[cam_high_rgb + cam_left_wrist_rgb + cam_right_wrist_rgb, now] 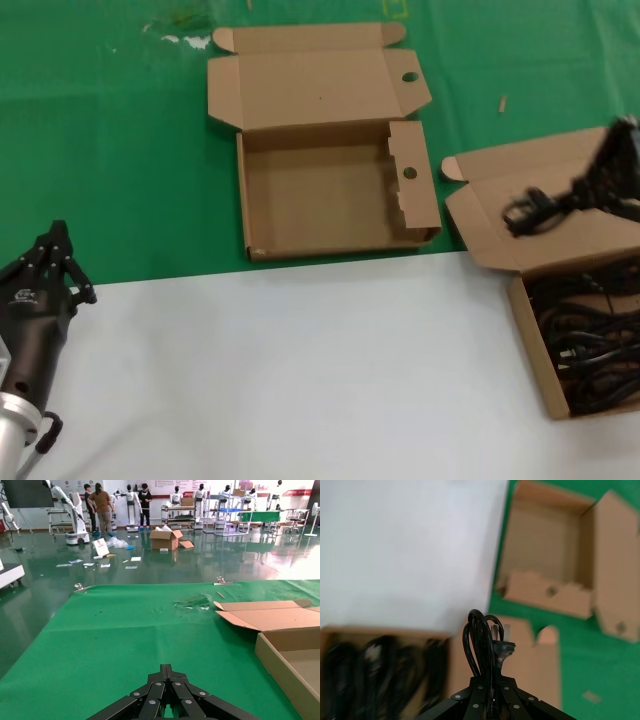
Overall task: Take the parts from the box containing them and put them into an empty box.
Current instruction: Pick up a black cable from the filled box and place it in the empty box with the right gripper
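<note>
One coiled cord (535, 208) was already up in the air, pinched by the right gripper (490, 692) with its jaws clamped narrow on the loop, plug end sticking up in the wrist view. It hung over the open lid of the plain box (573, 345), which was full of more black cords (590, 340) at the right edge of the table. The empty box (335, 195), the one with the round holes, sat open on the green cloth (110, 150), close by to the left and farther back.

To do this bit well, I'd say carry it high enough that the dangling coil clears that notched divider, aim for the wide open floor of the tray, and let go low so it doesn't bounce out.

Left gripper (55, 262) was parked near the left edge, fingertips drawn together, holding nothing.
</note>
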Controlling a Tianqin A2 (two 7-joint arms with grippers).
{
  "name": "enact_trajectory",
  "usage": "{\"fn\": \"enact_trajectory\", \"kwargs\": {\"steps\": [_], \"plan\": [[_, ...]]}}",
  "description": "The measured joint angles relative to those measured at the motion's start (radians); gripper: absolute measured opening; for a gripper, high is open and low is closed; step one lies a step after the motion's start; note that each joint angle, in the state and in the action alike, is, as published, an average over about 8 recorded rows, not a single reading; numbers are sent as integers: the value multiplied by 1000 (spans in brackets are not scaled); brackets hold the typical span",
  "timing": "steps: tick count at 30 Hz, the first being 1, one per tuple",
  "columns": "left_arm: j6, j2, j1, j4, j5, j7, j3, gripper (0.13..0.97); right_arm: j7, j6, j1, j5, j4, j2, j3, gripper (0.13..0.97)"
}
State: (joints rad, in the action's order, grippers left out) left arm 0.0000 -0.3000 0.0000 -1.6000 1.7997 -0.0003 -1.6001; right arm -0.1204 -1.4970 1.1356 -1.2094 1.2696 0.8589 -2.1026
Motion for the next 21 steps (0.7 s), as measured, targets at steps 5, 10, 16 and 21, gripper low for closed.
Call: {"fn": "enact_trajectory", "kwargs": {"steps": [5, 10, 16, 21], "plan": [[0, 0, 0, 0, 0, 0, 0, 140, 49, 19, 69, 21, -4, -88, -17, 147], [0, 0, 0, 0, 0, 0, 0, 140, 81, 87, 116, 50, -70, -202, -41, 147], [0, 0, 0, 0, 0, 0, 0, 140, 87, 182, 137, 66, -193, -331, -67, 147], [0, 0, 0, 0, 0, 0, 0, 140, 90, 251, 139, 66, -297, -424, -83, 147]]}}
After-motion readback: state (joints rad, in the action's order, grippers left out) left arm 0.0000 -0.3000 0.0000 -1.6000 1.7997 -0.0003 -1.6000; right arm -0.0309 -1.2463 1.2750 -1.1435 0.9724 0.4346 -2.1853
